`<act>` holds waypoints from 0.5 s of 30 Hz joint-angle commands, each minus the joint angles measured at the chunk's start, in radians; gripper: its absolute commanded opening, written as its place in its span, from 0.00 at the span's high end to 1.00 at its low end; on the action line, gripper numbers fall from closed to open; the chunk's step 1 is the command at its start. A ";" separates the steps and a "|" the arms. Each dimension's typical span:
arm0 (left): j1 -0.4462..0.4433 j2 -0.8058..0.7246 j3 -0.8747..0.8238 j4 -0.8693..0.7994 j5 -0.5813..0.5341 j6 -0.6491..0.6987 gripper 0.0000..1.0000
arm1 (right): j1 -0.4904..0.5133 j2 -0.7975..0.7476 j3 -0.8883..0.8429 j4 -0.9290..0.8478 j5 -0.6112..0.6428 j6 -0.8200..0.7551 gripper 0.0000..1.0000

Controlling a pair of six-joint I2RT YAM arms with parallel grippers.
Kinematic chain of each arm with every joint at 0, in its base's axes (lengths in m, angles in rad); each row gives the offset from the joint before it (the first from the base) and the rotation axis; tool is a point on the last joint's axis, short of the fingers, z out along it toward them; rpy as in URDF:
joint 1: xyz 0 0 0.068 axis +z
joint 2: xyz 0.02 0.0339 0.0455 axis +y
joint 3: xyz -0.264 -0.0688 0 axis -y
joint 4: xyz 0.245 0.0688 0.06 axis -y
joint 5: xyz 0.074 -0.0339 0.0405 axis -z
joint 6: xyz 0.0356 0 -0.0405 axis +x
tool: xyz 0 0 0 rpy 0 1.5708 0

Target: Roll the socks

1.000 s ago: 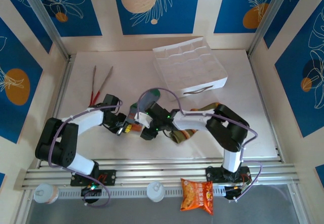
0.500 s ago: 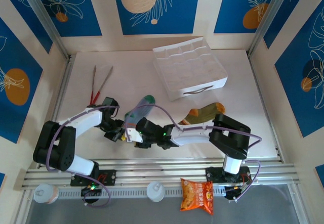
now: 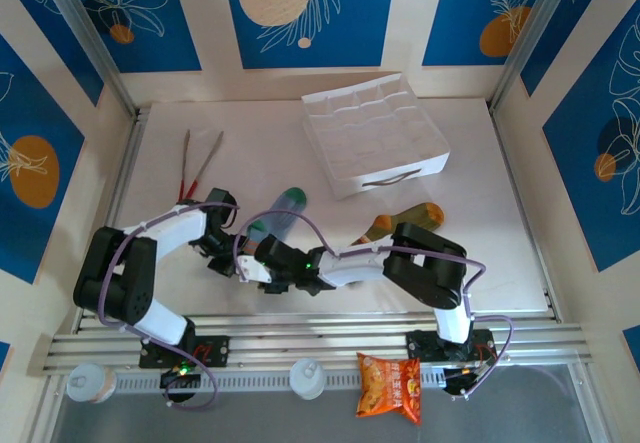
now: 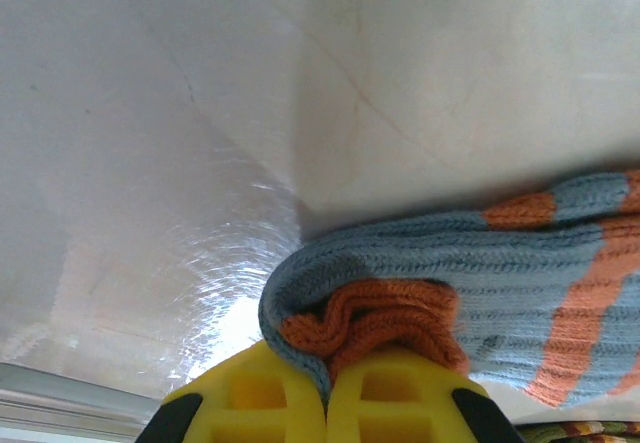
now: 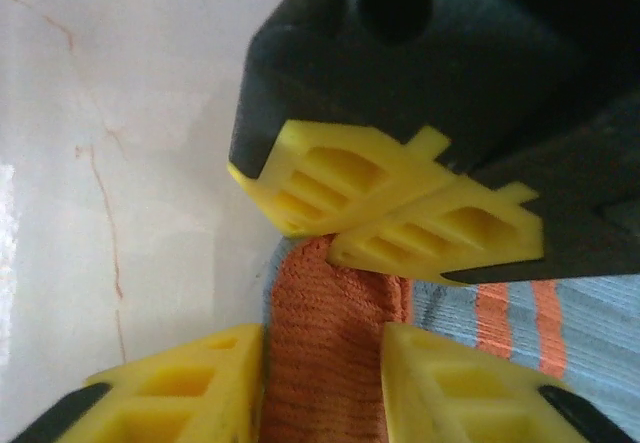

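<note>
The grey sock (image 3: 275,218) is laid on the table (image 3: 480,193) between the two arms. Its green toe is pointed away from them and its orange cuff (image 4: 375,313) is drawn toward the near edge. The olive sock (image 3: 400,221) is left well apart to the right, untouched. The cuff is pinched by the left gripper (image 4: 328,368), whose jaws are fully closed on a bunched fold of the knit. The same cuff is straddled by the right gripper (image 5: 320,338), with its jaws partly apart and the orange knit filling the gap. Whether the knit is actually being squeezed by that gripper cannot be told. The chief risk is judged to be a collision, since the fingers of both grippers are crowded just beside each other on one small patch of cloth. Should the right jaws be closed slightly off line, a left fingertip could be caught instead of fabric. A second risk is posed by the shallow hold: only the cuff's edge is gripped, so the knit could be pulled free once rolling is begun. The roll would then be started loose or skewed. The sock could also be dragged flat across the smooth table rather than turned over.
</note>
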 commanded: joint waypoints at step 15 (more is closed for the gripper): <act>0.092 -0.090 0.007 0.008 0.033 -0.010 0.71 | -0.107 0.039 0.006 -0.190 -0.242 0.287 1.00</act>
